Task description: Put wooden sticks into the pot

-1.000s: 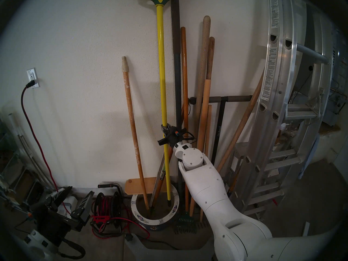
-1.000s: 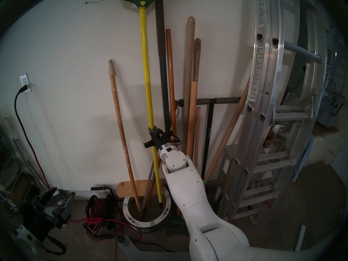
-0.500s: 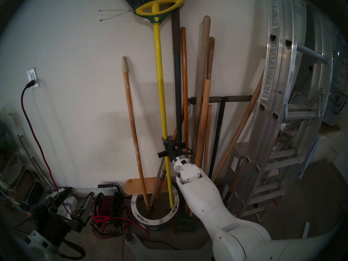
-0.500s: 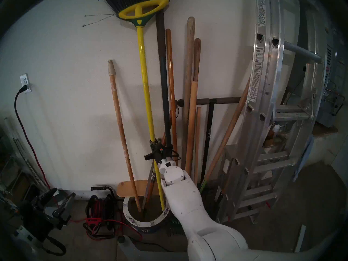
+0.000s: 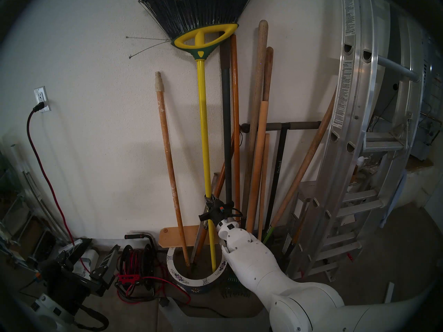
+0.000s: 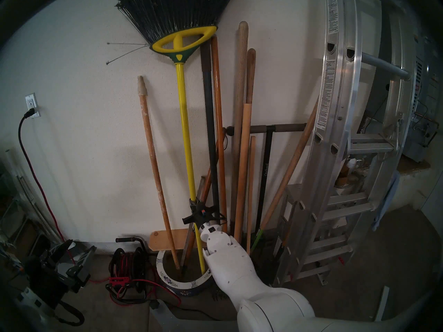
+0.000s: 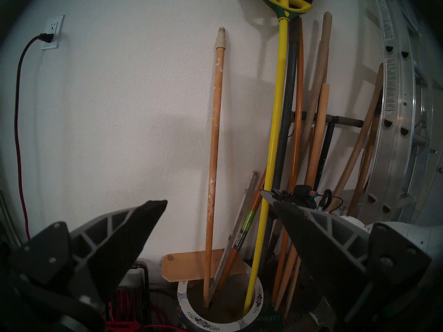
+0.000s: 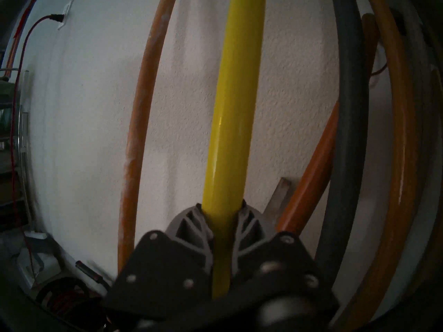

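Fingers (image 8: 191, 225) clamped around broom (image 8: 230, 132) handle

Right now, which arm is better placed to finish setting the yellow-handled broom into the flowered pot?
The right. Its end effector is shut on the yellow-handled broom, whose lower end is inside the white-rimmed flowered pot. The left end effector hangs open, apart from it.

Yellow-handled broom (image 5: 205, 132) stands bristles-up in floral pot (image 5: 182, 280).
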